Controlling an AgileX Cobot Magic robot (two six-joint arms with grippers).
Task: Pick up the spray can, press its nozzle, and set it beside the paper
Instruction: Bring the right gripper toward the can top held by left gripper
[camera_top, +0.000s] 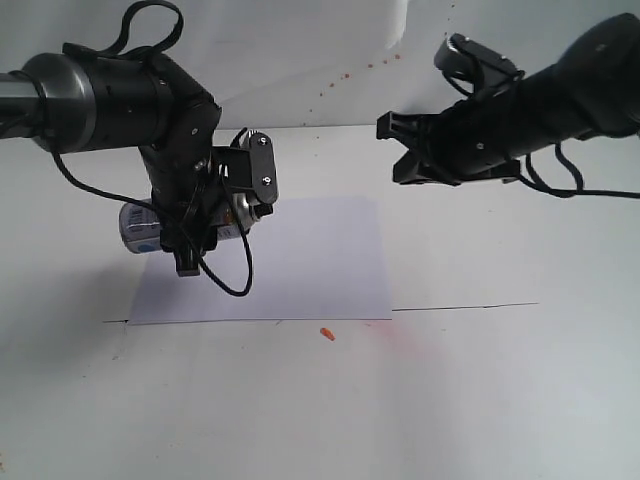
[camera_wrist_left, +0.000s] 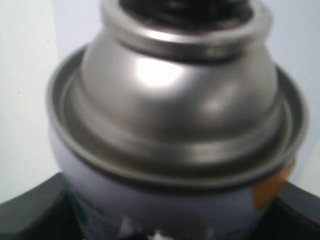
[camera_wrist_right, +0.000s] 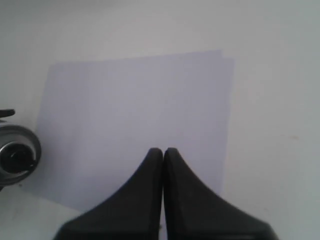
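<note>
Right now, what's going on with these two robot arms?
The left hand has the spray can clamped around its body and holds it tipped on its side at the left edge of the paper. The right hand is shut and empty, hanging to the right of the paper, apart from the can. Nothing touches the nozzle, and the can has not been set down beside the paper.

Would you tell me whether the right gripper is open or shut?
Shut: the right gripper shows its two black fingers pressed together, no gap, in the wrist view.
</note>
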